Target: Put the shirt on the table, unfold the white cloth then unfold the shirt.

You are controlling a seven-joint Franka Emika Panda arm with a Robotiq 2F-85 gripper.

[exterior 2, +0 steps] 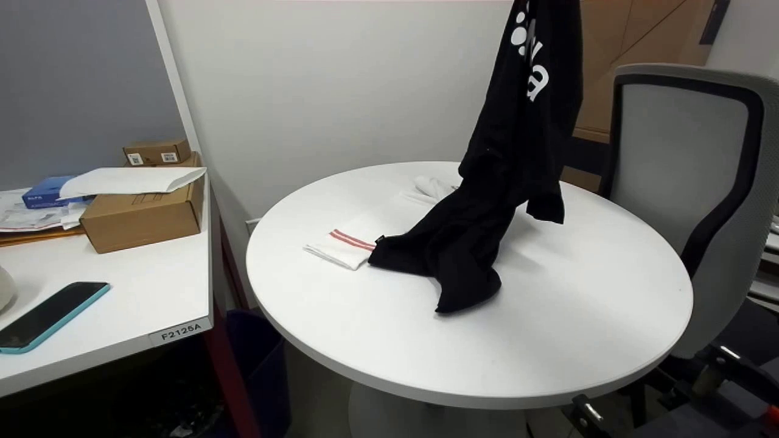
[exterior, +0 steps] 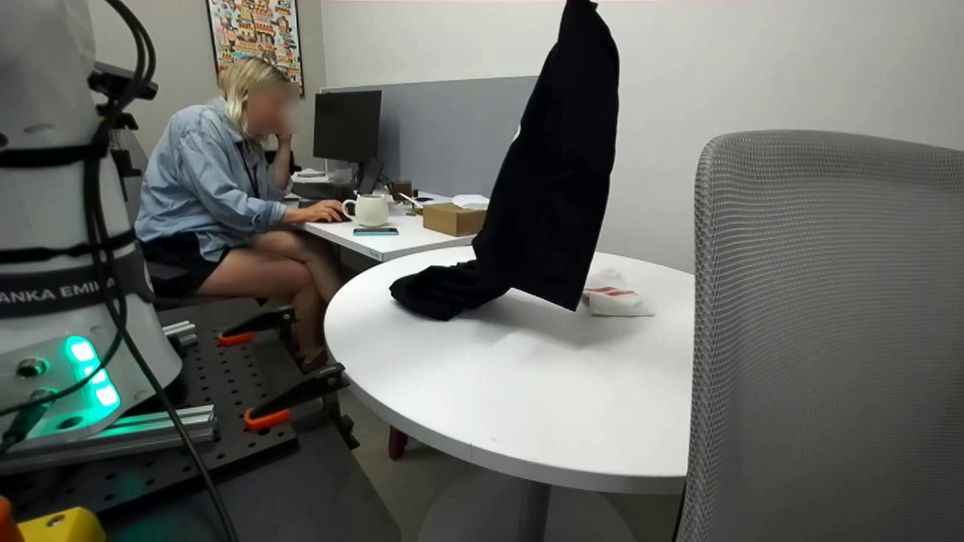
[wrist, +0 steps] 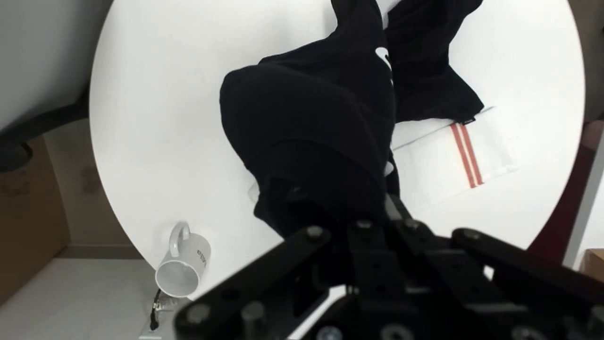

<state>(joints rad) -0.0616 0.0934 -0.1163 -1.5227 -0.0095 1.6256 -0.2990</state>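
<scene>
Shirt [exterior 2: 511, 146], black with white print, is held up by the end effector [wrist: 384, 215], which is seen clamped on the fabric in the wrist view; the grip itself is cut off by the top edge of both exterior views. Most of the garment is suspended over the round white worktop [exterior 2: 578, 316], while a lower stretch is spread in loose folds on its surface. A free corner of the hem is suspended above the worktop. Beside the resting part, a white cloth [exterior 2: 338, 250] with two red stripes is laid in folded layers, its edge overlapped by a lower corner of the shirt. Some rumpled white fabric [exterior 2: 426, 188] is seen behind the shirt in an exterior view; whether it belongs to the same cloth cannot be told. Near the rim of the worktop, a white mug [wrist: 196, 252] is shown in the wrist view. A mesh chair [exterior: 828, 316] is placed beside the worktop in both exterior views. At a desk [exterior: 414, 237], a person [exterior: 199, 173] is seated.
</scene>
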